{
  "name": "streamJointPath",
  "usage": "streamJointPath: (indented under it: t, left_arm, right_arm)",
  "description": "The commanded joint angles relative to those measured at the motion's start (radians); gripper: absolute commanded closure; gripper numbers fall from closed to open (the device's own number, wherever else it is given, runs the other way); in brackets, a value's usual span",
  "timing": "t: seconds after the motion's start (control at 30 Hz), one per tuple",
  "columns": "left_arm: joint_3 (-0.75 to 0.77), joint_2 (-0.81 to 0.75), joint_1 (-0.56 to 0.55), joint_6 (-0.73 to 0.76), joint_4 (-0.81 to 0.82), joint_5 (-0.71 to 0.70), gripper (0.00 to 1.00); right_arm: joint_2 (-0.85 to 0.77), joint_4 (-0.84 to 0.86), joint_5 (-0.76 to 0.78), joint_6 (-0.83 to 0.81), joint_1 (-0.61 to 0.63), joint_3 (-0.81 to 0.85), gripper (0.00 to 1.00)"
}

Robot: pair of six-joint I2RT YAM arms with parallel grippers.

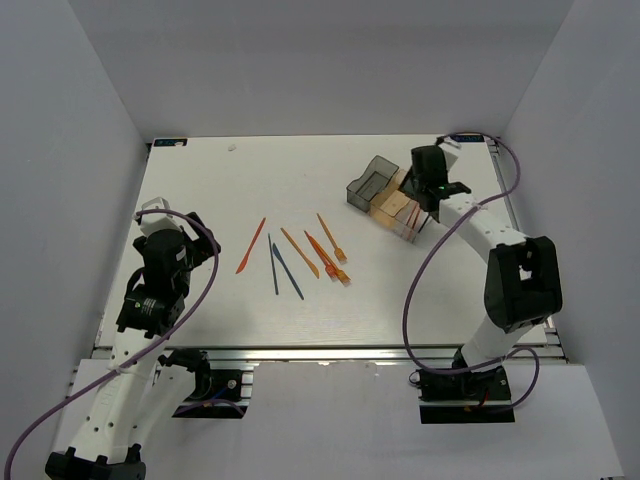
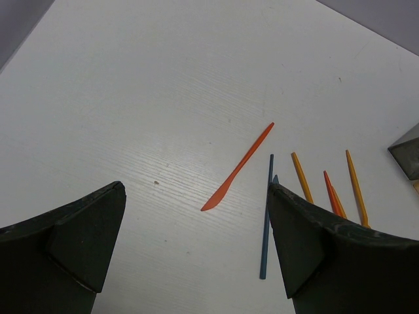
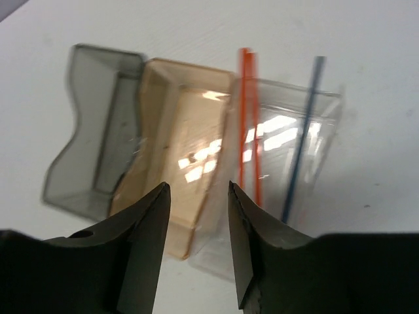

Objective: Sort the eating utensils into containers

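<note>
Several eating utensils lie loose mid-table: an orange knife (image 1: 251, 246) (image 2: 239, 169), two dark blue sticks (image 1: 272, 264) (image 1: 288, 271), an orange stick (image 1: 299, 252) and orange forks (image 1: 322, 250) (image 1: 331, 238). The containers stand at the back right in a row: smoky grey (image 1: 371, 184) (image 3: 98, 131), orange (image 1: 392, 205) (image 3: 177, 124), clear (image 1: 415, 222) (image 3: 327, 111). Two orange sticks (image 3: 247, 118) and a blue stick (image 3: 301, 137) rest in the clear bin. My right gripper (image 1: 432, 190) (image 3: 198, 196) hovers over the bins, open and holding nothing. Left of the utensils, my left gripper (image 1: 185, 232) (image 2: 196, 190) is wide open and holds nothing.
White walls enclose the table on three sides. The right arm's purple cable (image 1: 415, 290) loops over the table right of the utensils. A corner of the grey bin (image 2: 407, 150) shows at the right edge of the left wrist view.
</note>
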Motion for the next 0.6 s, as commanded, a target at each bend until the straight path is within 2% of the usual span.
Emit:
streamJointPath:
  t: [0.0, 0.13, 0.17, 0.27, 0.33, 0.4, 0.47, 0.5, 0.57]
  left_arm:
    - [0.002, -0.003, -0.003, 0.006, -0.001, -0.004, 0.02]
    - [0.006, 0.0, -0.004, 0.001, -0.01, -0.023, 0.02]
    - [0.008, -0.001, -0.003, -0.002, -0.015, -0.032, 0.02]
    - [0.007, -0.017, -0.003, -0.007, -0.015, -0.053, 0.02]
    - [0.005, -0.02, -0.003, -0.007, -0.015, -0.05, 0.02]
    - [0.006, -0.012, -0.003, -0.008, -0.018, -0.052, 0.02]
    - [0.01, -0.007, -0.004, -0.008, -0.021, -0.056, 0.02]
    - [0.011, -0.009, -0.003, -0.01, -0.023, -0.058, 0.02]
    - [0.011, -0.014, -0.003, -0.01, -0.023, -0.063, 0.02]
  right_arm:
    - [-0.045, 0.002, -0.025, -0.094, 0.142, 0.074, 0.53]
    - [-0.01, -0.023, -0.031, -0.146, 0.352, 0.09, 0.5]
    - [0.028, -0.037, -0.012, -0.151, 0.442, 0.099, 0.49]
    - [0.143, -0.126, 0.025, -0.152, 0.598, 0.199, 0.38]
    - [0.204, -0.173, 0.087, -0.152, 0.662, 0.299, 0.38]
    - [0.284, -0.224, 0.119, -0.148, 0.729, 0.361, 0.4]
    - [0.356, -0.252, 0.085, -0.148, 0.766, 0.435, 0.47]
    - [0.376, -0.262, 0.075, -0.148, 0.775, 0.461, 0.56]
    - [0.445, -0.293, 0.062, -0.137, 0.797, 0.536, 0.6]
